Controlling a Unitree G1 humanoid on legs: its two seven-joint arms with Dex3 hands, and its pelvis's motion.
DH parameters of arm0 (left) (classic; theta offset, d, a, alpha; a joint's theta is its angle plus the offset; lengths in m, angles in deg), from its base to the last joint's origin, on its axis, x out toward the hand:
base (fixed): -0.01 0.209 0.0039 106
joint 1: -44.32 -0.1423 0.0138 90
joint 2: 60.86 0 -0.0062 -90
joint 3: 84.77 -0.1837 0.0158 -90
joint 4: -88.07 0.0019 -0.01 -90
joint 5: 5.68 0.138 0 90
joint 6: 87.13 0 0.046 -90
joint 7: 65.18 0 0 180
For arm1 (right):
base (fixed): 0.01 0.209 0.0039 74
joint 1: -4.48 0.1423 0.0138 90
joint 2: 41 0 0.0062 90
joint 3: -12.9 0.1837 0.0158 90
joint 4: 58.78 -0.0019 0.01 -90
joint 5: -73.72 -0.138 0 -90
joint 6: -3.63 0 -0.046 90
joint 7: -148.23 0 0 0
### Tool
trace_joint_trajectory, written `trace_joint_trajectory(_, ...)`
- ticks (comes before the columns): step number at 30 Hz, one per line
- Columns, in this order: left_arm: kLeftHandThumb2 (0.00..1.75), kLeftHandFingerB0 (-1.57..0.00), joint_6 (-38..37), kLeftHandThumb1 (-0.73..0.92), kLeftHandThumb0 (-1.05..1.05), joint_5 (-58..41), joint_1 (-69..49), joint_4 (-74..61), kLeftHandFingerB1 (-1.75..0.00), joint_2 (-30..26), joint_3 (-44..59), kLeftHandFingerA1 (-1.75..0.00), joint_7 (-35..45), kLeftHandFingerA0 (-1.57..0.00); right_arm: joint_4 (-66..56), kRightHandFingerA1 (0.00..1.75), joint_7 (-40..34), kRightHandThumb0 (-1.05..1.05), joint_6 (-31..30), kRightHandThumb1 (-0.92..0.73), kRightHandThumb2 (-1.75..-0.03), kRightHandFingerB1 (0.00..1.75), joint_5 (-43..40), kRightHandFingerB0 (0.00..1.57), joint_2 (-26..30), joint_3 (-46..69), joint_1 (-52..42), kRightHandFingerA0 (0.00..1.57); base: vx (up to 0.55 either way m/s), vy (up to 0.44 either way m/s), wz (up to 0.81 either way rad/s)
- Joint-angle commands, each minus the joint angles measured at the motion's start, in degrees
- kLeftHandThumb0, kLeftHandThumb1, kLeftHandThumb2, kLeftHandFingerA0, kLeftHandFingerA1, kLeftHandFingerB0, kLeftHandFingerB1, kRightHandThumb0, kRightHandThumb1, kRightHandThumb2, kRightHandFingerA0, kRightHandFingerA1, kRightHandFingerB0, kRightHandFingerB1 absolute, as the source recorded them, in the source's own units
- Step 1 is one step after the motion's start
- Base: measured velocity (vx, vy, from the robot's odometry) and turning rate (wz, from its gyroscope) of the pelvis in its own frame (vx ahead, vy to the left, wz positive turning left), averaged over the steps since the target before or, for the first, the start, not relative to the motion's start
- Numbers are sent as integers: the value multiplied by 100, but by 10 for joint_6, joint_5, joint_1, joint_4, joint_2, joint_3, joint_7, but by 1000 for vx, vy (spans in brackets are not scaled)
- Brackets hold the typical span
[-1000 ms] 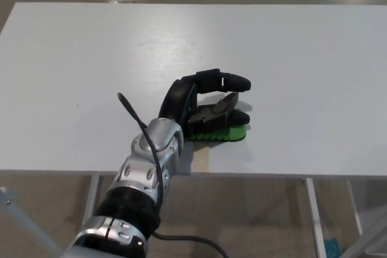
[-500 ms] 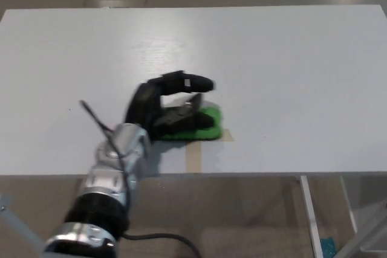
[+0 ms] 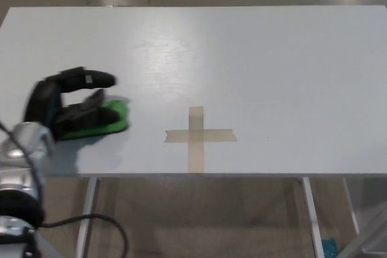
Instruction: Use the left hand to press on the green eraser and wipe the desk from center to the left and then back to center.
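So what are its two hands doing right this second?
Left hand: pressed down on the green eraser, fingers curled over it, at the desk's left side.
Right hand: not in view.

One head camera looks steeply down onto the desk (image 3: 254, 58).

The white surface (image 3: 272, 64) looks smooth with a soft sheen, the tape cross (image 3: 198, 136) on it matt and papery, the green eraser (image 3: 103, 120) matt, and the left hand (image 3: 63, 106) black plastic on a glossy metal wrist.
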Motion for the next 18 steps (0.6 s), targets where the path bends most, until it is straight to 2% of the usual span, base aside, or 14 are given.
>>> trace_joint_trajectory(1, 64, -90, 7, 79, -14, 13, -6, 76, -70, -61, 14, -56, 6, -113, 2, 52, 7, -48, 2, -81, -65, 39, -10, 58, 3, 4, -3, 73, 0, 0, 0)
trace_joint_trajectory(2, 64, -90, 7, 79, -14, 11, -5, 83, -70, -68, 17, -56, 5, -113, 2, 52, 6, -48, 2, -81, -65, 39, -10, 58, 3, 4, -3, 73, 0, 0, 0)
trace_joint_trajectory(3, 62, -98, 8, 75, -24, 9, -8, 91, -74, -76, 22, -57, 2, -117, 1, 52, 1, -48, 2, -81, -65, 39, -6, 58, 3, 3, -3, 73, 0, 0, 0)
trace_joint_trajectory(11, 62, -100, 5, 75, -25, 5, -20, 110, -75, -83, 37, -58, -5, -122, 0, 53, -5, -48, -6, -81, -65, 39, 3, 58, 7, -2, -7, 72, 0, 0, 0)
trace_joint_trajectory(12, 62, -110, 7, 69, -28, 6, -18, 111, -63, -79, 36, -56, -8, -124, -2, 54, -6, -48, -7, -81, -64, 39, 3, 58, 7, -2, -9, 72, 0, 0, 0)
trace_joint_trajectory(13, 62, -110, 8, 69, -28, 7, -17, 111, -63, -77, 36, -56, -9, -124, -4, 54, -7, -48, -8, -81, -64, 39, 3, 58, 7, -2, -11, 72, 0, 0, 0)
trace_joint_trajectory(14, 62, -97, 9, 76, -22, 11, -13, 110, -76, -71, 31, -59, -11, -120, -6, 52, -7, -48, -6, -81, -65, 39, 3, 57, 7, -2, -14, 72, 0, 0, 0)
trace_joint_trajectory(16, 64, -93, 6, 77, -15, 19, -8, 107, -74, -59, 22, -56, -12, -116, -8, 52, -6, -48, -3, -81, -65, 39, 0, 58, 6, -1, -17, 72, 0, 0, 0)
trace_joint_trajectory(18, 64, -95, -2, 76, -18, 27, -2, 103, -75, -42, 8, -56, -7, -117, -7, 52, -4, -48, -3, -81, -65, 39, -4, 58, 3, 1, -16, 72, 0, 0, 0)
